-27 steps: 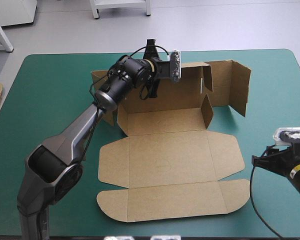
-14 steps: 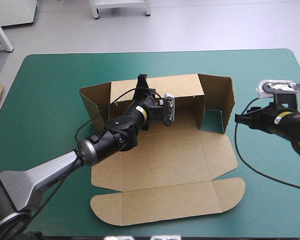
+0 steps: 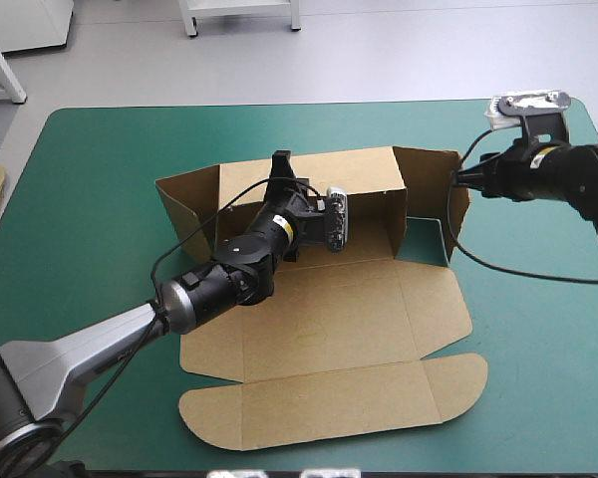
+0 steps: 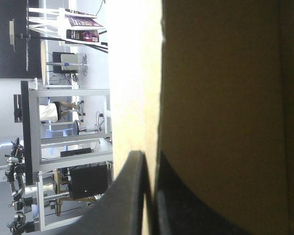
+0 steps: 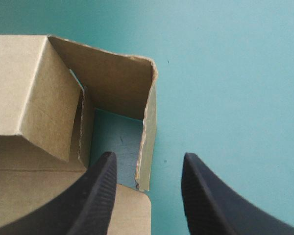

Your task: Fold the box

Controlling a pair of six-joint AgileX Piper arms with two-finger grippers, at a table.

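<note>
Mid-table, left end effector (image 4: 150, 160) pinches the box (image 3: 329, 304) by its rear wall

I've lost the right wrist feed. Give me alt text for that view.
The right gripper hangs open over the upright end flap of the box, the flap's free edge between the fingers. Teal-green table cover lies beyond.

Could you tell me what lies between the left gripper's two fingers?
The box, its raised wall, which the left gripper clamps; the left wrist view shows it.
</note>
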